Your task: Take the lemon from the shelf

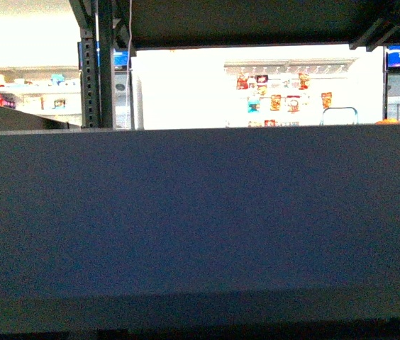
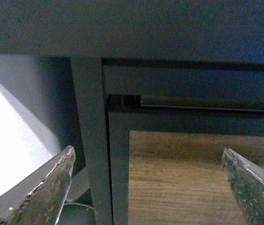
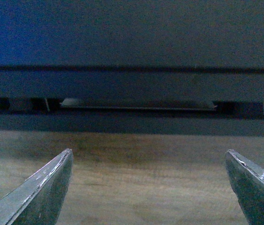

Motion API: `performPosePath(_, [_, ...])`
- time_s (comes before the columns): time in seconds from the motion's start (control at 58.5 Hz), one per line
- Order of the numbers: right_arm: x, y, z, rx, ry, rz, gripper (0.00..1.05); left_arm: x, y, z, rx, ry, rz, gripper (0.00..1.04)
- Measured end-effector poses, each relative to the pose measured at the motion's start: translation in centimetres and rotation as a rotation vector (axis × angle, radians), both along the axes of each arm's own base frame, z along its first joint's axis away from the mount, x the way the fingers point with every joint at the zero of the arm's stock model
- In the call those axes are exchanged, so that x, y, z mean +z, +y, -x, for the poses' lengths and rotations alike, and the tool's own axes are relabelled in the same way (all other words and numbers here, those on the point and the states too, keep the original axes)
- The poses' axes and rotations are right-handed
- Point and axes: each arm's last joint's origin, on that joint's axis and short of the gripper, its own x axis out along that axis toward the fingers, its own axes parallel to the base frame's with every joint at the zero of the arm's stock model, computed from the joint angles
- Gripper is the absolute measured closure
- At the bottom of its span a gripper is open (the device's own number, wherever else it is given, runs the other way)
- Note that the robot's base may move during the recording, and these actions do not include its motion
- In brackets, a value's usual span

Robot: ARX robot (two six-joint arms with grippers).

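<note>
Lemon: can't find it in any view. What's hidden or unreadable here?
- Lemon: in no view. Front view, the shelf tray wall fills the frame and hides the tray's contents.
- Orange sliver over that wall, front view: too small to identify.
- Left fingers and right fingers: open, with only wood panel and dark shelf frame ahead; their bases are cut off by the frame edge.
- Arms: outside front view.

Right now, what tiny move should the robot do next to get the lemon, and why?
Probably lift an arm higher. The left gripper and right gripper are open, empty, and face the wood panel low on the shelf. The front view shows mostly the dark tray wall; no lemon is in view.
</note>
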Motion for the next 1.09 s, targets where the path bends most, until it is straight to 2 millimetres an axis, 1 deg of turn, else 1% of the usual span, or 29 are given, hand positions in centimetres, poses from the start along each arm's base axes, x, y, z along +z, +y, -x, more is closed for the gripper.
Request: performPosePath(1.094, [0.01, 0.0, 0.0, 0.0, 0.0, 0.0, 0.07, 0.0, 0.0, 0.0, 0.0, 0.0, 0.001, 0.08])
